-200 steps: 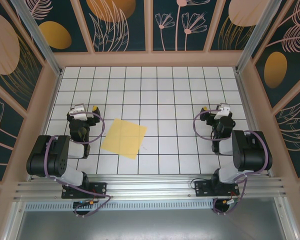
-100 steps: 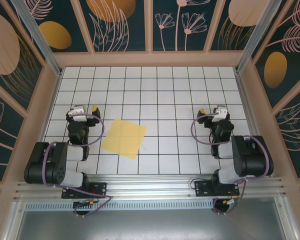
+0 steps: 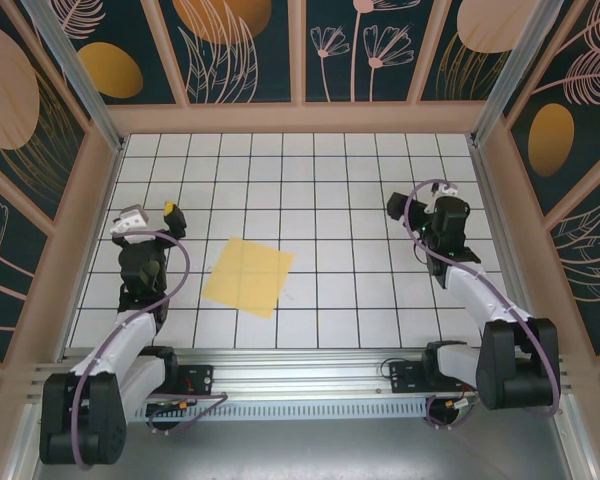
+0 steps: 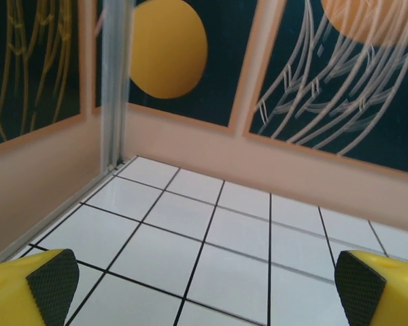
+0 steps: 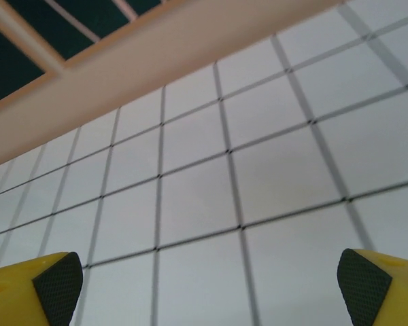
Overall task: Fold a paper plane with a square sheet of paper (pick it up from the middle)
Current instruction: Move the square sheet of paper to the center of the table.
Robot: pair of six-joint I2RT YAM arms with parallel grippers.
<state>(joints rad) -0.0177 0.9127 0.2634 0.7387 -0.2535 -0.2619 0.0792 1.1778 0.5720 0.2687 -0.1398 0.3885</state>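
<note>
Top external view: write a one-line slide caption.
Square sheet of paper lies flat between left gripper and right gripper, both open.

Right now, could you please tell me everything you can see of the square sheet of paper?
The square sheet of paper is thin, plain yellow and looks unfolded. It lies flat on the white gridded table, turned a little askew to the grid lines. It sits left of the middle, in the nearer half of the table. Only the table touches it, and nothing rests on it.
</note>
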